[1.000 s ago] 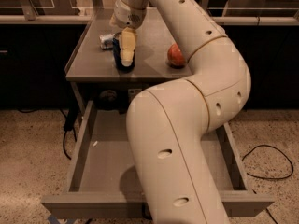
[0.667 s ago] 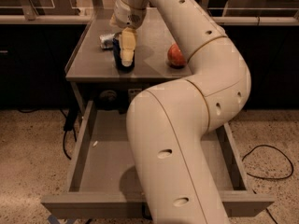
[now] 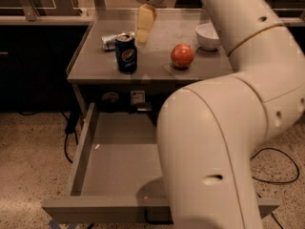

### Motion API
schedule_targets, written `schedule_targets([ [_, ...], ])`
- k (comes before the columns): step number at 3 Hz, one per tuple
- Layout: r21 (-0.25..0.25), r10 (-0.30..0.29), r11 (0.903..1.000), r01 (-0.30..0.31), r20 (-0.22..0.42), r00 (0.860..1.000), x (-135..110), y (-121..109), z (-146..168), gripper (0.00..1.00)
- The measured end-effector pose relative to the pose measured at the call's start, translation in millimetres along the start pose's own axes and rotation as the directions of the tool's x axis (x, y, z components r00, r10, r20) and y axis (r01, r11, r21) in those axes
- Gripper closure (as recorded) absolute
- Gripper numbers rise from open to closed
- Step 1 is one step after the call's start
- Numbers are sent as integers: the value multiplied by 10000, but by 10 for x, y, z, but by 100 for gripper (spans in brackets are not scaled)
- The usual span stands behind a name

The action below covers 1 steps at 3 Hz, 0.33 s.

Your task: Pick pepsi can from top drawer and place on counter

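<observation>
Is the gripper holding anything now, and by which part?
Nothing. The gripper hangs empty high up, behind and to the right of the dark blue pepsi can standing on the grey metal counter.

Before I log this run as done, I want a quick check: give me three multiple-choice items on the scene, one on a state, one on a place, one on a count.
1. The top drawer is:
A pulled open
B shut
C lifted off

2. The pepsi can stands:
A in the drawer
B on the counter
C on the floor

3. Cans on the counter:
A one
B three
C two

Answers:
1 A: its bare floor shows below the counter.
2 B: it stands upright near the counter's front left, with the pincer above the counter by its upper right.
3 C: the pepsi can, plus a silvery dented can lying behind it.
</observation>
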<state>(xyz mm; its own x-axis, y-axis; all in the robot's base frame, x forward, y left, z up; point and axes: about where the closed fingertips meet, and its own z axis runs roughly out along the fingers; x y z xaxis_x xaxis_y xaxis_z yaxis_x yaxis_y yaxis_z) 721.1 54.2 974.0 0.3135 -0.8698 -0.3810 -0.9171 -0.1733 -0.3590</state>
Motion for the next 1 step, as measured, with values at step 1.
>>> schedule_targets([
  [1,1421,363,9887,-483,862,9956,17,111,-743,0],
])
